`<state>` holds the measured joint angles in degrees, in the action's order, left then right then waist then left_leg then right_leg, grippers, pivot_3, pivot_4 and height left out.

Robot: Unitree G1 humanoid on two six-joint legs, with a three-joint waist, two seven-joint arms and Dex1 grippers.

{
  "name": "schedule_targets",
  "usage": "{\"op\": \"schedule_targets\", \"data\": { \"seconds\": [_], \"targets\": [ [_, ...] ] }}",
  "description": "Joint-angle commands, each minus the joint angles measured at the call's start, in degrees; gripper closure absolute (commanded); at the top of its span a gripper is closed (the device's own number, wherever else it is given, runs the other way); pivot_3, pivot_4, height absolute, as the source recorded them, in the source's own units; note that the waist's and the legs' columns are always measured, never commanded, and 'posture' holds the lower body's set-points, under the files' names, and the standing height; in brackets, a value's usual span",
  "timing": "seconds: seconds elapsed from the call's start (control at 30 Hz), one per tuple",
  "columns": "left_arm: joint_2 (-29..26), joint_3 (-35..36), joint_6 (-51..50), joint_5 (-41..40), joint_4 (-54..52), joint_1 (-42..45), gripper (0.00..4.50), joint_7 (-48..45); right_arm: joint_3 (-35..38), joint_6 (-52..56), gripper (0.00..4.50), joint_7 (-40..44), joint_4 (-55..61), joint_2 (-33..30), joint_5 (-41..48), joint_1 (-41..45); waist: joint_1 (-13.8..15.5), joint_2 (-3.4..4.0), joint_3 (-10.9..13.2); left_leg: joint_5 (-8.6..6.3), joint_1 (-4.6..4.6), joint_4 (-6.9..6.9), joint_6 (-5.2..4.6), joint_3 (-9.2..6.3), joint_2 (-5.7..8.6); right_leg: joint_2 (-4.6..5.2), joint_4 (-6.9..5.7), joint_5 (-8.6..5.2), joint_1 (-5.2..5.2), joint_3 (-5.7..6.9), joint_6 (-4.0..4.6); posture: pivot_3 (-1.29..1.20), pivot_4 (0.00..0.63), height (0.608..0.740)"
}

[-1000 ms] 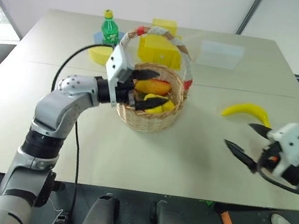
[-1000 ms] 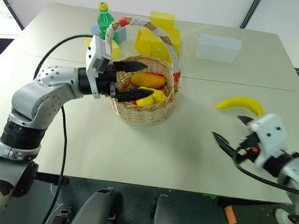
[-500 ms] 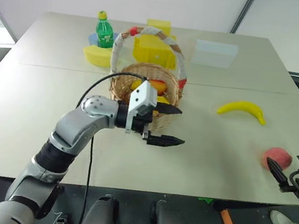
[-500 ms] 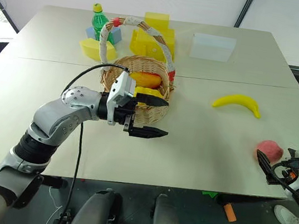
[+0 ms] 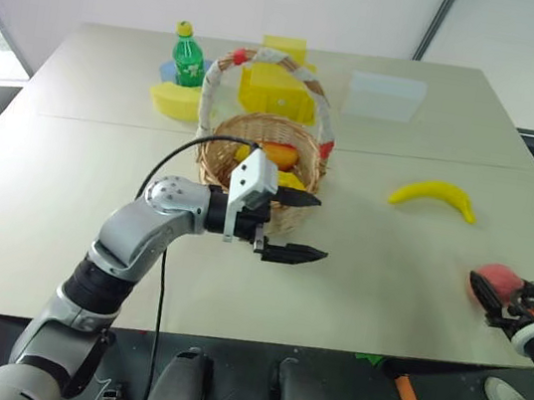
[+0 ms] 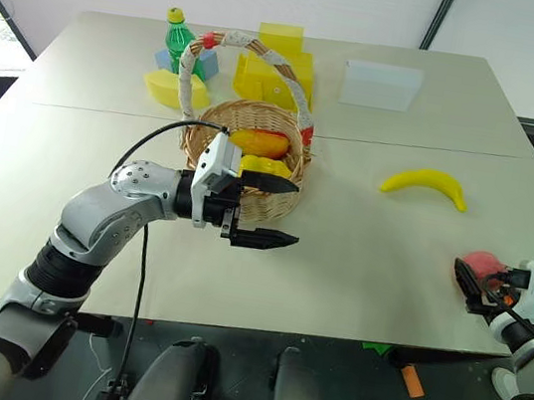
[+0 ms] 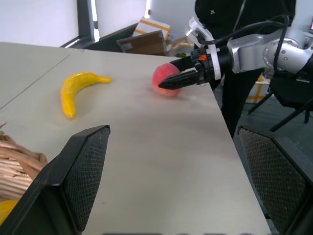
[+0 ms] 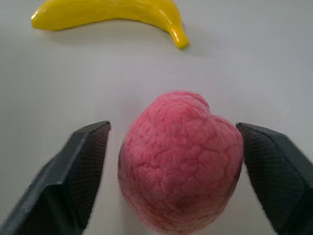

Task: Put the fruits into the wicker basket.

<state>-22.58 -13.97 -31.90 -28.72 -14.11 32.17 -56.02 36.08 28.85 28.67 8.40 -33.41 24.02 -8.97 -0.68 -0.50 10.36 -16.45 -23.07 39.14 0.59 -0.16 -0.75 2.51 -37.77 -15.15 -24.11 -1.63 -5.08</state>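
The table [image 5: 48, 187] is seen as a wide pale surface carrying all the items. The wicker basket [image 5: 215, 157] stands near the middle, its arched cloth-wrapped handle upright, and yellow and orange fruits [image 5: 282, 156] lie inside it. Behind the basket a yellow blocky box [image 5: 274, 88] is noted, with a green bottle [image 5: 188, 53] and a yellow wedge-shaped dish [image 5: 173, 101] to its left and a pale box [image 5: 384, 95] to its right.

The left gripper [image 5: 293, 226] is held just in front of the basket, pointing toward the robot's right. Its fingers are spread wide, one by the basket wall and one lower over bare table. Nothing is held between them.

The banana [image 5: 435, 196] lies on the table, well to the right of the basket and apart from both grippers.

The peach [image 8: 180, 159] rests on the table near the right front edge. The right gripper [image 8: 173, 169] is placed around it, one finger on either side. In the right wrist view a narrow gap is visible between the left finger and the fruit, so the fingers are recorded as apart and not yet pressed on the peach. The peach sits on the table surface.
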Motion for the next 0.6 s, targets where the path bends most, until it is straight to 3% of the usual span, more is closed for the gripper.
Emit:
{"op": "schedule_targets", "data": {
  "seconds": [0.03, 0.2, 0.33, 0.47, 0.6],
  "targets": [
    [-0.4, 1.7, 0.9, 0.0, -1.1, 0.0, 0.0, 0.6, 0.5, -0.2, 2.26, -0.5, 2.6, -0.5, 0.7, -0.2, 0.0, 0.01, 0.0, 0.0, 0.0, 0.0, 0.0, 0.01, 0.0, 0.0, 0.0, 0.0, 0.0, 0.0, 0.0, 0.0, 0.15, 0.74],
    [-1.6, 5.5, 1.1, -1.3, -0.6, -1.0, 0.0, 1.6, -1.6, -0.2, 2.42, 2.8, 10.8, -4.0, 1.2, 0.0, -0.3, 0.12, 0.0, 0.0, 0.01, 0.0, 0.0, 0.01, -0.01, -0.01, 0.0, 0.0, 0.0, 0.0, -0.01, 0.0, 0.15, 0.74],
    [-4.3, 12.9, -1.0, -5.2, -1.6, -3.6, 0.0, 2.7, -6.1, 6.0, 2.42, 7.4, 25.0, -8.9, 12.1, 6.4, -0.7, 0.23, 0.0, 0.0, 0.06, -0.01, -0.01, 0.01, -0.09, -0.07, -0.01, 0.0, 0.0, -0.02, -0.01, 0.0, 0.15, 0.74],
    [-10.0, 19.3, -0.5, -5.9, -2.4, -9.2, 0.0, 2.3, -20.3, 11.0, 2.42, 5.4, 29.3, -7.5, 16.9, 23.6, -0.9, 0.16, 0.0, -0.01, 0.14, -0.05, -0.01, -0.1, -0.21, -0.25, -0.04, -0.03, 0.02, 0.0, 0.04, 0.0, 0.15, 0.74],
    [-13.3, 22.9, -0.2, -6.0, -3.3, -12.7, 0.0, 3.2, -34.2, 10.1, 2.42, 3.6, 22.8, -1.7, 10.3, 36.0, 0.2, 0.1, 0.0, 0.0, 0.13, -0.09, -0.01, -0.16, -0.21, -0.17, -0.09, -0.09, 0.02, 0.12, 0.15, 0.0, 0.15, 0.74]
  ]
}}
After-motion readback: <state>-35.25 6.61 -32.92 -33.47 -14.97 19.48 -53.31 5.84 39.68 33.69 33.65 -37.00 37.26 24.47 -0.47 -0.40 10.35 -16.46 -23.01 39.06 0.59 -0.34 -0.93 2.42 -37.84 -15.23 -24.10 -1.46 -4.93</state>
